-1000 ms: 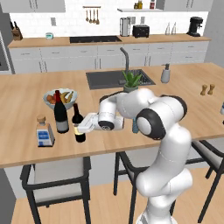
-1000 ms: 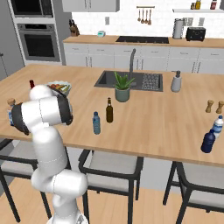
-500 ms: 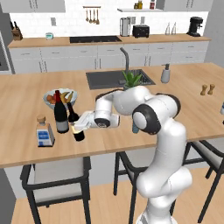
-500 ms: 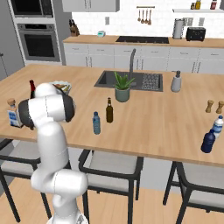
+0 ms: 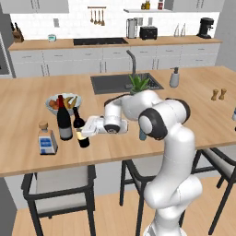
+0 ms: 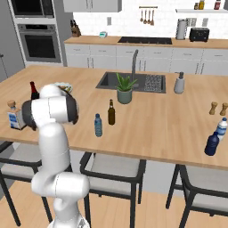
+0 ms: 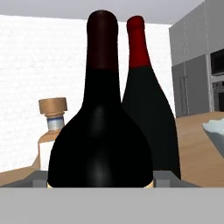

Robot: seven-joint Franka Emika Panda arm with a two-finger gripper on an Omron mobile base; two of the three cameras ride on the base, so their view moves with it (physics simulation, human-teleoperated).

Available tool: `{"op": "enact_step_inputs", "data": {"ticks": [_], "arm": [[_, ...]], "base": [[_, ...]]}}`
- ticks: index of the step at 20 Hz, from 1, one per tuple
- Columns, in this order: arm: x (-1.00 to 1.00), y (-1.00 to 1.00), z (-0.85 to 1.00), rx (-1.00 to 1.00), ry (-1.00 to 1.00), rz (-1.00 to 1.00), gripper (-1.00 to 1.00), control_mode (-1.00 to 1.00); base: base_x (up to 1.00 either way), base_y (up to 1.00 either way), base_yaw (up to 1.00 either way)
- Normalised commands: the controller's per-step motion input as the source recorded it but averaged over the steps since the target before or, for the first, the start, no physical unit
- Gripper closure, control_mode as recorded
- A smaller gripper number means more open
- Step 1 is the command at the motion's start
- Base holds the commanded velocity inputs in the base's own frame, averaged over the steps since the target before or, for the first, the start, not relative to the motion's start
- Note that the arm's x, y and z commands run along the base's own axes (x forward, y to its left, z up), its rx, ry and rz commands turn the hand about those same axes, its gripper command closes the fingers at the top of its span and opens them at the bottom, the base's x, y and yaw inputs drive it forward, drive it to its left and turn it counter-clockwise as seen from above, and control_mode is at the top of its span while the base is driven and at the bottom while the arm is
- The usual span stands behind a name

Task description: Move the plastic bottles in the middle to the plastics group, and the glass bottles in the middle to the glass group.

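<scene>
At the counter's left, the square bottle (image 5: 46,140) and grey-label wine bottle (image 5: 64,120) form the glass group. The gripper (image 5: 87,132) grasps the yellow-label wine bottle (image 5: 82,132) beside them. Set it down upright, without knocking neighbours.

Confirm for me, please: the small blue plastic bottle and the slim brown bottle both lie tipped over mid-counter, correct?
Not quite: the small blue plastic bottle and the slim brown bottle both stand upright mid-counter, as the right base view shows.
</scene>
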Motion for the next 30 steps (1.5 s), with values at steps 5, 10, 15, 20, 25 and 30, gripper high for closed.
{"op": "enact_step_inputs", "data": {"ticks": [5, 10, 15, 20, 25, 30], "arm": [[-0.10, -0.24, -0.21, 0.16, -0.02, 0.07, 1.00, -1.00], [-0.07, -0.06, -0.35, 0.02, -0.02, 0.04, 1.00, -1.00], [-0.04, -0.12, -0.39, 0.00, -0.01, 0.02, -1.00, -1.00], [-0.19, -0.32, -0.36, 0.00, -0.04, 0.02, -1.00, -1.00], [-0.11, -0.07, -0.17, 0.00, -0.11, 0.01, -1.00, -1.00], [0.02, -0.02, 0.00, 0.00, -0.05, 0.00, -1.00, -1.00]], "base": [[0.00, 0.00, 0.00], [0.00, 0.00, 0.00], [0.00, 0.00, 0.00], [0.00, 0.00, 0.00], [0.00, 0.00, 0.00], [0.00, 0.00, 0.00]]}}
